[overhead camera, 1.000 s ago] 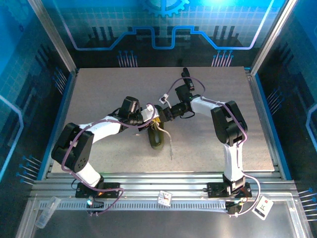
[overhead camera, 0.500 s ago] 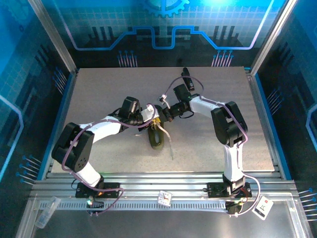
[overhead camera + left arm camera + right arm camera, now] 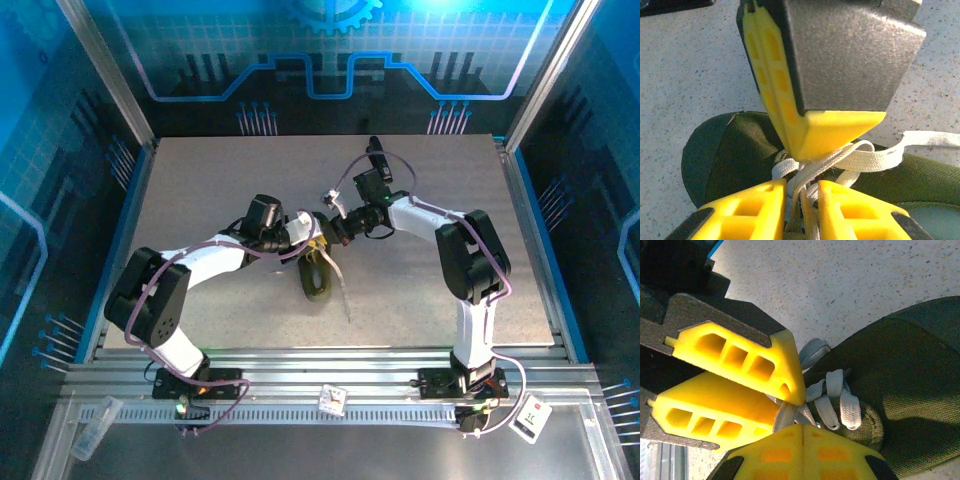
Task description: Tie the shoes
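We see shoe on desk, just below centre of top frame, both arms meeting at its upper end. Left fingers slightly open around laces, lower middle of left wrist frame. Right fingers pressed together, pinching lace strand above shoe tongue. We judge step as forming first knot. Next move needs pulling strands apart sideways, with both grips closed and not dragging shoe.

The laces vanish inside the left gripper and right gripper.
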